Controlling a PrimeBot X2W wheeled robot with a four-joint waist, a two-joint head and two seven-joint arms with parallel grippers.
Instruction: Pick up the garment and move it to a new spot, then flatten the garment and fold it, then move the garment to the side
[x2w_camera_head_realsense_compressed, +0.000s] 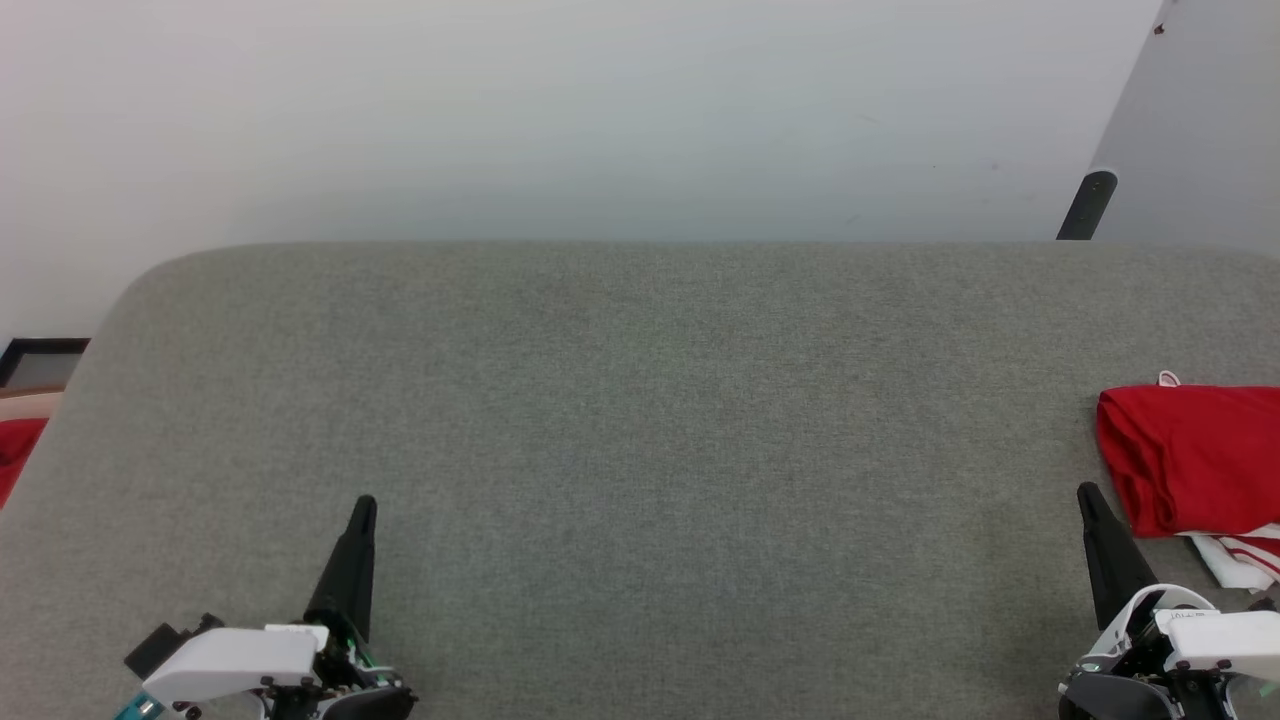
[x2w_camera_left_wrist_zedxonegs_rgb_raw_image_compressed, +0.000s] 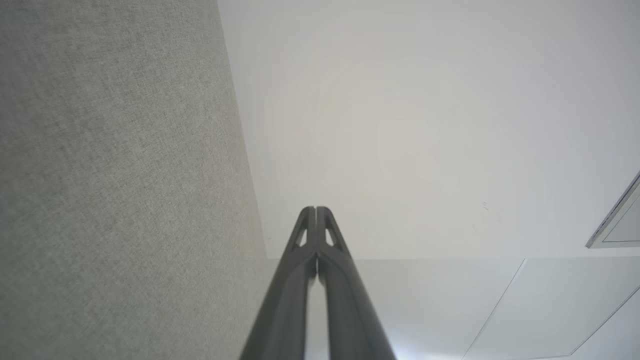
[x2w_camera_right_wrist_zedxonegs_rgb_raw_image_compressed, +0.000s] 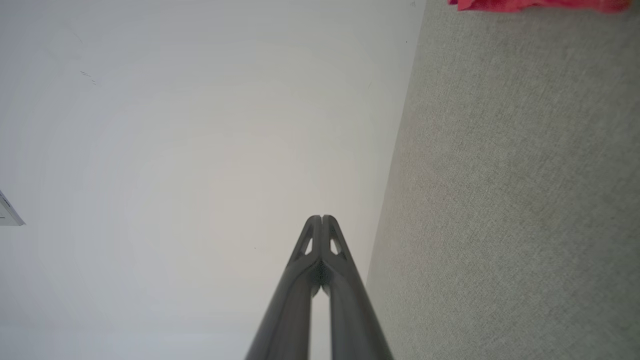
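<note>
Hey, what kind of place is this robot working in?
Probably an indoor lab or test room: a wide grey fabric-covered table, a bare white wall behind it, and a red-and-white garment at the table's right edge.

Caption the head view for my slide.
Folded red-and-white garment at far right of grey fabric surface; left gripper and right gripper shut.

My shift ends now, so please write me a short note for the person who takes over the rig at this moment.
Left pincer: shut, empty, near left of the grey surface.
Right pincer: shut, empty, close beside the garment.
Garment: lies folded at the surface's right edge, partly out of the head view.
Done: seemingly folded and moved aside.
Left: probably nothing; check the fold.
</note>
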